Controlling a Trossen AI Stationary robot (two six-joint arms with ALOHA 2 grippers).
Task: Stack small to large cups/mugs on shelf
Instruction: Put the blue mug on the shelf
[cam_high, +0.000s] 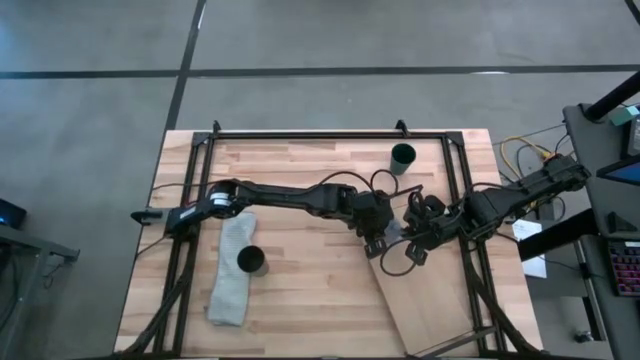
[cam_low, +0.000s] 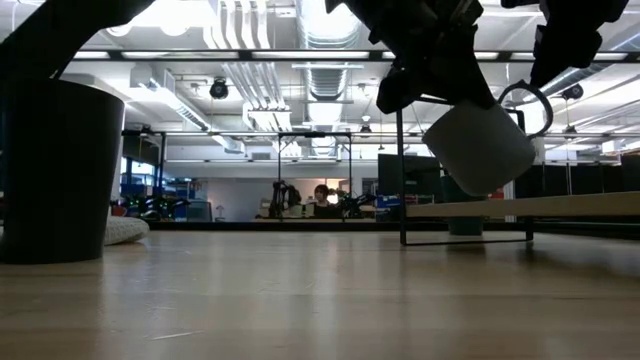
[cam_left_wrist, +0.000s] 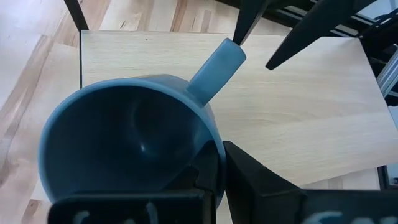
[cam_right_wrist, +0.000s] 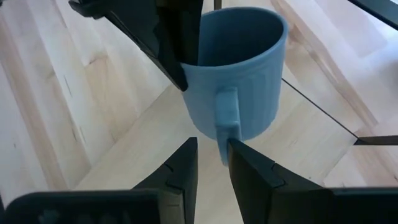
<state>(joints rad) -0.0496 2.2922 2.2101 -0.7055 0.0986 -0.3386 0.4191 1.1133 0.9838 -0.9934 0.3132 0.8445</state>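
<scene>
The blue-grey mug (cam_high: 393, 232) is in the air between both grippers, over the pale wood shelf (cam_high: 430, 300) near its end with the wire frame (cam_low: 402, 180). My left gripper (cam_left_wrist: 217, 152) is shut on the mug. My right gripper (cam_right_wrist: 211, 146) is open, with one finger on either side of the mug's handle (cam_right_wrist: 227, 118). The dark teal-green cup (cam_high: 402, 157) stands on the tabletop near the far edge. The black cup (cam_high: 251, 261) stands beside the grey cloth (cam_high: 230, 275) at the left. My left gripper holds the mug by its rim (cam_right_wrist: 186, 68) beside the handle, with one finger inside and one outside. It comes slanting down from the table's left. The mug (cam_low: 478, 145) is lifted clear above the shelf and tilted, its mouth toward the left arm. My right gripper straddles the handle's outer end (cam_left_wrist: 233, 50); whether a finger (cam_left_wrist: 244, 28) touches it, I cannot tell.
The shelf board (cam_low: 520, 207) lies slanted at the table's near right part. A dark metal frame (cam_high: 300, 135) runs around the tabletop edges. Bare tabletop lies between the cloth and the shelf. People sit in the room far behind.
</scene>
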